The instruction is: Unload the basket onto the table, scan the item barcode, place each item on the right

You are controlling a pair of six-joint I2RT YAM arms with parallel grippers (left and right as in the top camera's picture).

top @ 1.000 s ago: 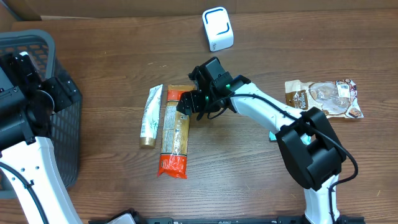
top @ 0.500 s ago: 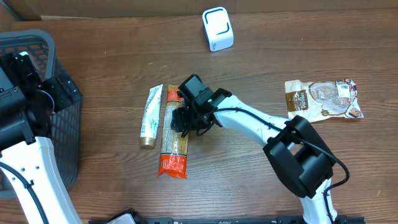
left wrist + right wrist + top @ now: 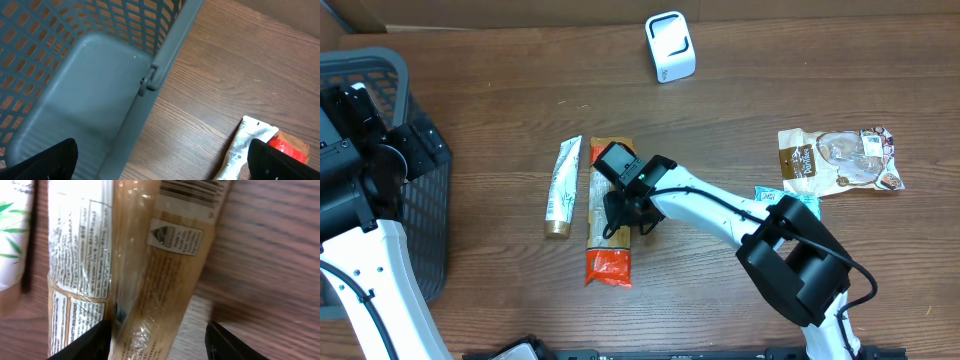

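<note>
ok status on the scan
Left gripper open, by the basket. Right gripper straddling spaghetti packet, grip unconfirmed. Tube close alongside.

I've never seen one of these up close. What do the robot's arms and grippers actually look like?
The left arm and right arm are chains of smooth white links joined by boxy black joint housings. Thin black cables loop alongside. A small green light glows near the right wrist. The left gripper and right gripper each end in two plain black fingers.
</note>
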